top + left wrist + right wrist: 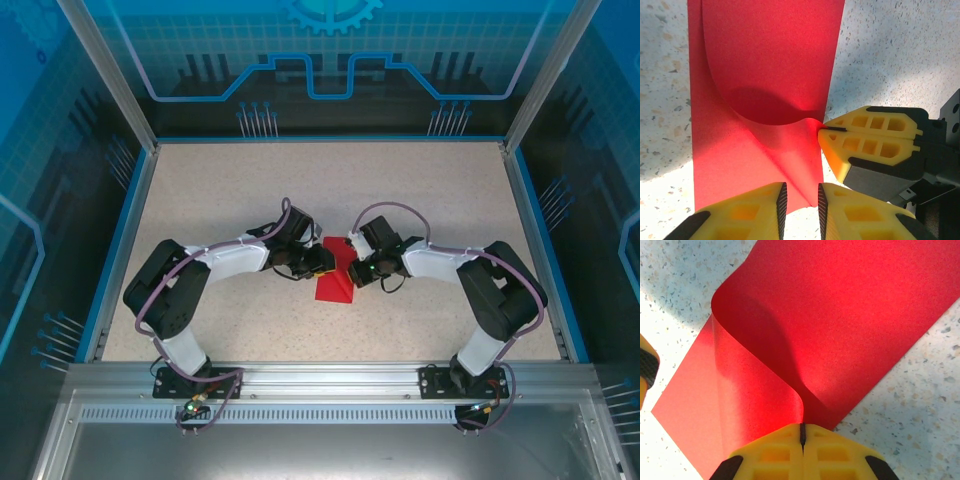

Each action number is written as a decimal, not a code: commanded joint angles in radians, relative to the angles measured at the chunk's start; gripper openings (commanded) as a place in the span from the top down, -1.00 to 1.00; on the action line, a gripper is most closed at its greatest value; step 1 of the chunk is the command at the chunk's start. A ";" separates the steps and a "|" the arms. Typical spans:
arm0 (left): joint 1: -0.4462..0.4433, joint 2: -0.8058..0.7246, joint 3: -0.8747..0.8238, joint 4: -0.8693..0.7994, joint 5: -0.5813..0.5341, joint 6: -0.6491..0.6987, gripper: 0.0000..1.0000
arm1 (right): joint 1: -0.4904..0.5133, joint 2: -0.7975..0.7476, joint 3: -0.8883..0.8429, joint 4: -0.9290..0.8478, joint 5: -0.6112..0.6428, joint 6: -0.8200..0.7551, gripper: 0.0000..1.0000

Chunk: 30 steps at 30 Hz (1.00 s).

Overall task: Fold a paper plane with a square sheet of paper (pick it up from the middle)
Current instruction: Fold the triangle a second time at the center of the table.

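Pale speckled table [200, 200] spreads under me inside blue-lit walls, and my work sits about midway between its left and right edges, a little nearer the near edge than the far one. On the left, my left gripper [800, 200] hangs low over the near corner of the square sheet of paper [335, 285]. Its jaws stand slightly apart, and I can see red paper and bare table through the gap, so I judge it is clamping nothing. Between my two arms the sheet lies partly flat on the table. Its right side rises in a soft, uncreased loop that curls back over the flat layer. On the right, my right gripper [802, 429] has its jaws pressed together on that raised edge, pinching the thin paper right at the seam of the pads. The risks look plain to me. Nothing pins the flat layer, so any pull from the right could drag the entire sheet across the smooth table instead of rolling the fold. If the loop is pressed down while the edges are misaligned, the crease will set crooked. The pinch holds very little paper, so it could slip out or tear there. My left fingers [760, 210] could also snag the near corner and crumple it.
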 commanded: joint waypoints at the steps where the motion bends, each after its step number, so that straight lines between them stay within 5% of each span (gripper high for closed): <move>1: -0.007 0.015 0.026 -0.002 0.025 -0.005 0.46 | -0.014 0.004 0.028 -0.005 -0.006 -0.005 0.94; 19: -0.009 0.016 0.015 0.031 0.048 -0.023 0.56 | -0.014 0.047 0.028 -0.024 0.023 -0.010 0.94; 26: -0.009 0.037 -0.009 0.114 0.098 -0.077 0.70 | -0.014 0.052 0.027 -0.025 0.026 -0.010 0.94; 30: -0.009 0.053 -0.017 0.125 0.102 -0.094 1.00 | -0.014 0.052 0.027 -0.024 0.028 -0.009 0.95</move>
